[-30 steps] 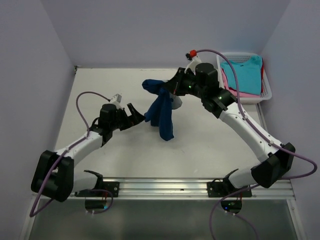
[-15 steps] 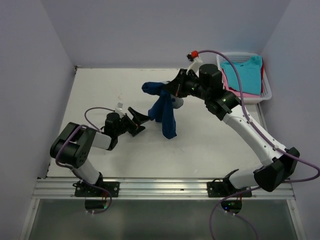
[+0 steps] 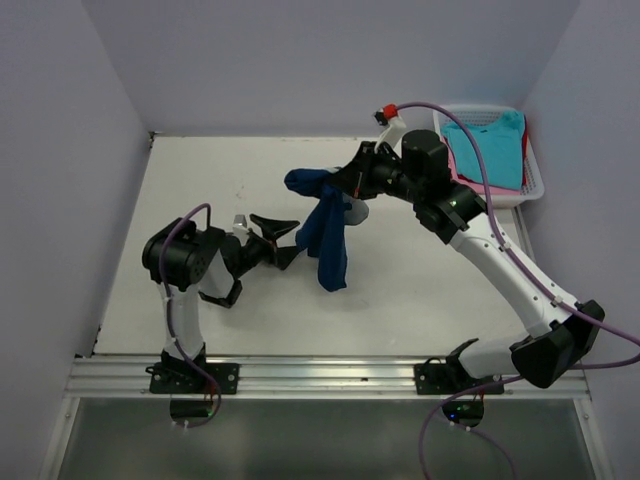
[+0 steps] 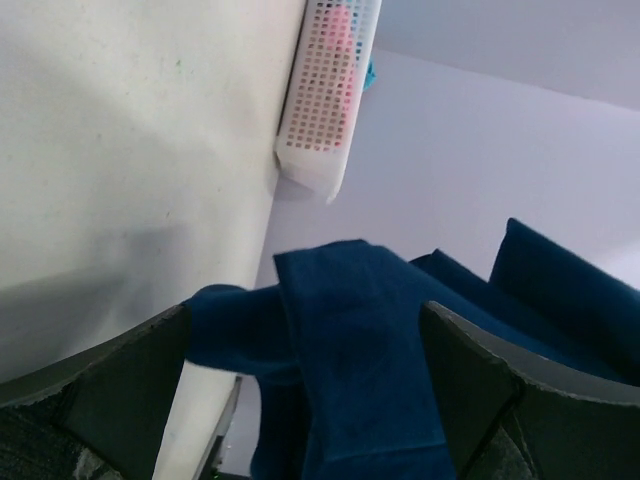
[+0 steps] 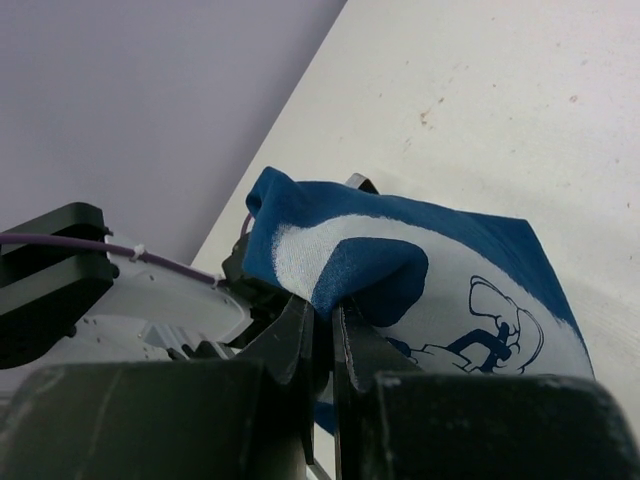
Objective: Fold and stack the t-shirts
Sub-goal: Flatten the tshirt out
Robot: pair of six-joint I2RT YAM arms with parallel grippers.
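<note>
Worktop (image 3: 200, 300) shows no folded tee and no stack, so the task looks barely begun. At its far right corner the white lattice basket (image 3: 536, 188) holds the waiting tees. A turquoise one (image 3: 490, 150) lies on top, with pink (image 3: 457, 160) showing at its left edge and a sliver of red (image 3: 526, 135) at the right.

The navy t-shirt (image 3: 330, 240) is the one in work. It hangs bunched in the air over the middle of the worktop, lower end dangling; whether it brushes the surface cannot be told. The right hand (image 3: 348, 186) is clamped on a gathered fold of it beside the pale chest print (image 5: 480, 310), jaws pressed together on the cloth. The left hand (image 3: 284, 240) holds nothing and stands with its fingers wide apart, just beside the hanging cloth. In its wrist view the navy fabric sits framed between them.

Spreading this shirt flat, folding it, and treating the basket tees likewise all appear to remain.

Against a second ago, the left arm has drawn its elbow in and reared up over its base, and its hand has edged closer to the shirt. The right arm has crept slightly rightward, with the shirt hanging much as before.
</note>
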